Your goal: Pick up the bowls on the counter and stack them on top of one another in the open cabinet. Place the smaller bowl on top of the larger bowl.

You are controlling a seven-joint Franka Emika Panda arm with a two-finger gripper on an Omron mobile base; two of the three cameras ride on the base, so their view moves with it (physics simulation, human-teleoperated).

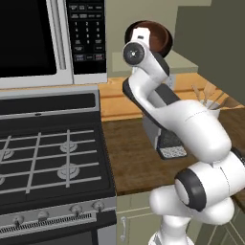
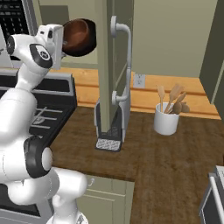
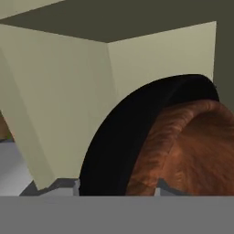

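My gripper (image 3: 112,186) is raised at the open cabinet (image 3: 59,105), and its two fingertips stand wide apart around a bowl wall. One tip is outside the bowl's glossy black wall (image 3: 114,141); the other is inside its reddish-brown hollow. The bowl is tilted with its opening turned sideways. From the left base, the bowl (image 1: 158,37) hangs above the shelf board (image 1: 184,62), behind my gripper (image 1: 143,39). From the right base, my gripper (image 2: 64,40) meets the bowl (image 2: 76,33).
The open cabinet door (image 2: 114,65) with its curved handle hangs right of the bowl. A microwave (image 1: 48,38) and a black gas stove (image 1: 48,153) are on the left. On the wooden counter (image 2: 175,166) stand a white utensil cup (image 2: 166,121) and a grey mesh-based object (image 2: 108,143).
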